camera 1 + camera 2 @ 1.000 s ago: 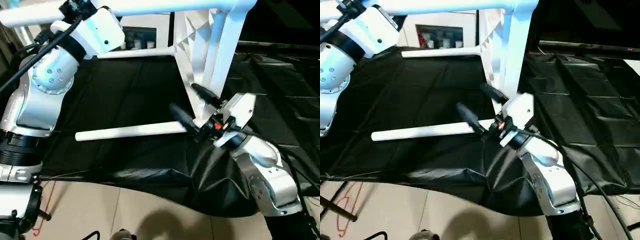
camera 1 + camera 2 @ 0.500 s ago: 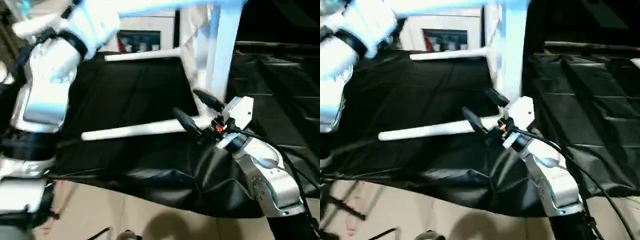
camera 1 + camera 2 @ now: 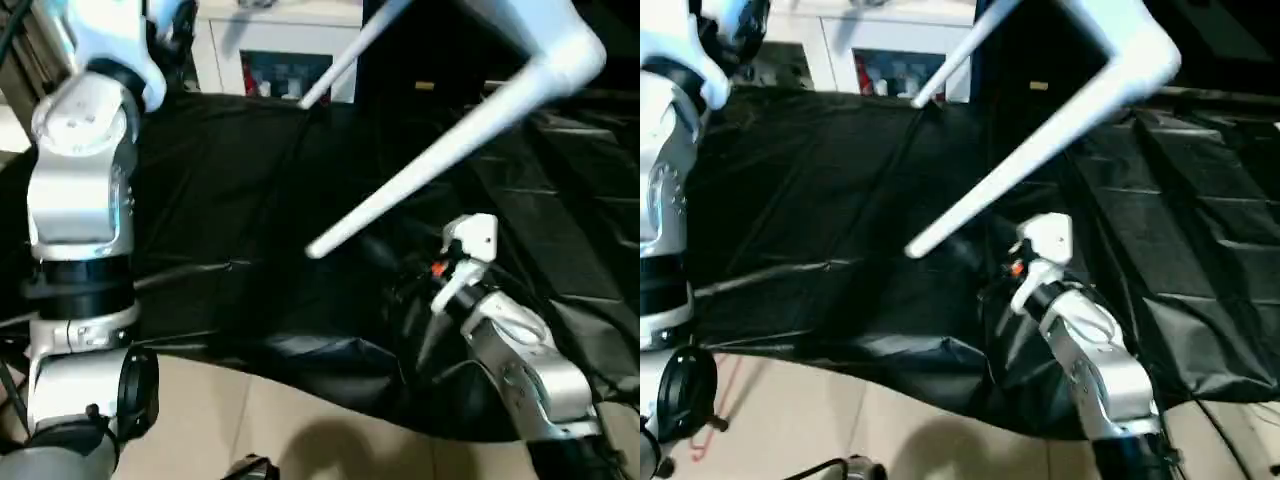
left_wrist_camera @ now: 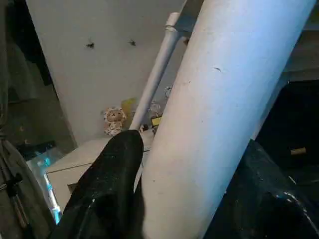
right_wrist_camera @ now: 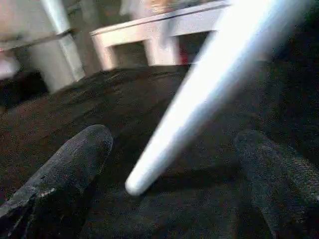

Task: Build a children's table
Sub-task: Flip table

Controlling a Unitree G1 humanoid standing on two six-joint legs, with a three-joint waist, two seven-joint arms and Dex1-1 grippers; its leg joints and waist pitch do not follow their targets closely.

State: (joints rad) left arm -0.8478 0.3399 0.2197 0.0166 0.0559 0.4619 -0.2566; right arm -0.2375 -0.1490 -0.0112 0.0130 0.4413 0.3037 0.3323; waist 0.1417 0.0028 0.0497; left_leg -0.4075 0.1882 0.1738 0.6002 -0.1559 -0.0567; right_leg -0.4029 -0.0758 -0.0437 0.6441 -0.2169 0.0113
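The white children's table hangs tilted in the air, its corner at the upper right. One long leg slants down from that corner, its tip just above the black cloth. A second leg slants behind it. My left gripper is shut on a white leg, which sits between both black fingers. My right gripper is open, low over the cloth. The slanting leg's tip lies ahead of it between the spread fingers, untouched.
Black cloth covers the work surface and hangs in folds over its front edge. A white cabinet with glass doors stands at the back. Tiled floor lies in front. My left arm rises at the left.
The table has swung up and tilted. The leg that ran level near the cloth between my right fingers now slants in the air. My left arm has moved sideways; the camera has also shifted.
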